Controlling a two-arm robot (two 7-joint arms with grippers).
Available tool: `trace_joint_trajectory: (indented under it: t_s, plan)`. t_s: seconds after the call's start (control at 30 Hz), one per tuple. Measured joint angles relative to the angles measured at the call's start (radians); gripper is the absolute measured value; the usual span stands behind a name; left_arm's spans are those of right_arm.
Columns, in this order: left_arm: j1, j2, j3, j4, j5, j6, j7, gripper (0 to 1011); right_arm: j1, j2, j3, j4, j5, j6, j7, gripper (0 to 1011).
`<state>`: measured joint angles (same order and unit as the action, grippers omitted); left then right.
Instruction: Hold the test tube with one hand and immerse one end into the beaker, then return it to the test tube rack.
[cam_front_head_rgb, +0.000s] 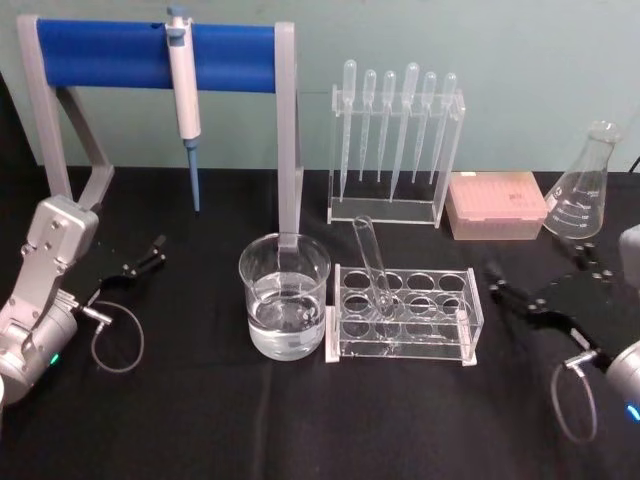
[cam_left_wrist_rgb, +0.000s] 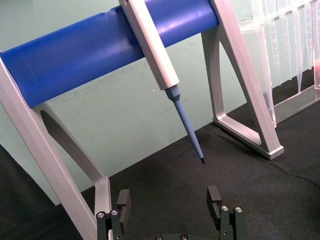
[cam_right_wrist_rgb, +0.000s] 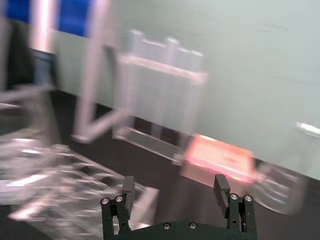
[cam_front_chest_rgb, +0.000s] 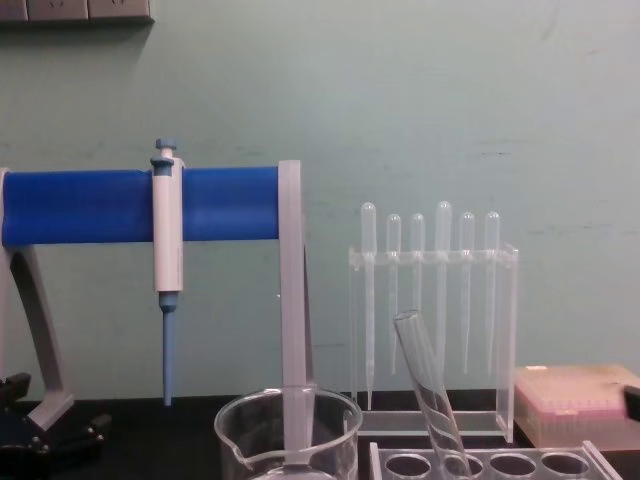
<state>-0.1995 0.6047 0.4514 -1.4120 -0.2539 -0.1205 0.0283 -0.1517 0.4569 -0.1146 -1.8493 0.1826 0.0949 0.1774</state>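
Right gripper (cam_front_head_rgb: 507, 283) moves high above the black table (cam_front_head_rgb: 200, 420), jaws spread, empty. Test tube (cam_front_head_rgb: 371, 262) stands tilted in the clear rack (cam_front_head_rgb: 403, 315) just to its left, apart from the fingers. Beaker (cam_front_head_rgb: 284, 296), part-filled with clear liquid, sits beyond the rack, farther left. Left gripper (cam_front_head_rgb: 150, 252) is parked over the table's far left, jaws also apart, in front of the pipette stand (cam_front_head_rgb: 155, 55).

Around the one beaker (cam_front_head_rgb: 285, 296) stand one test tube (cam_front_head_rgb: 372, 266), six plastic pipettes (cam_front_head_rgb: 395, 120), one micropipette (cam_front_head_rgb: 183, 95), one flask (cam_front_head_rgb: 583, 186) and one pink box (cam_front_head_rgb: 496, 205).
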Motion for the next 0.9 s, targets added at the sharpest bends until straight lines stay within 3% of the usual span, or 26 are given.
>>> trace_joint_trajectory:
  t_s: [0.13,0.23,0.5,0.9]
  plan:
    - [0.000,0.000,0.000,0.000,0.000,0.000,0.000,1000,0.020,-0.047,0.020,0.085,-0.077,-0.028,-0.103,1002]
    - [0.000,0.000,0.000,0.000,0.000,0.000,0.000,1000,0.034,-0.073,0.023,0.141,-0.113,-0.045,-0.144,1002]
    - [0.000,0.000,0.000,0.000,0.000,0.000,0.000,1000,0.070,-0.126,0.009,0.253,-0.165,-0.103,-0.178,1002]
    - [0.000,0.000,0.000,0.000,0.000,0.000,0.000,1000,0.066,-0.122,0.012,0.245,-0.163,-0.098,-0.179,1002]
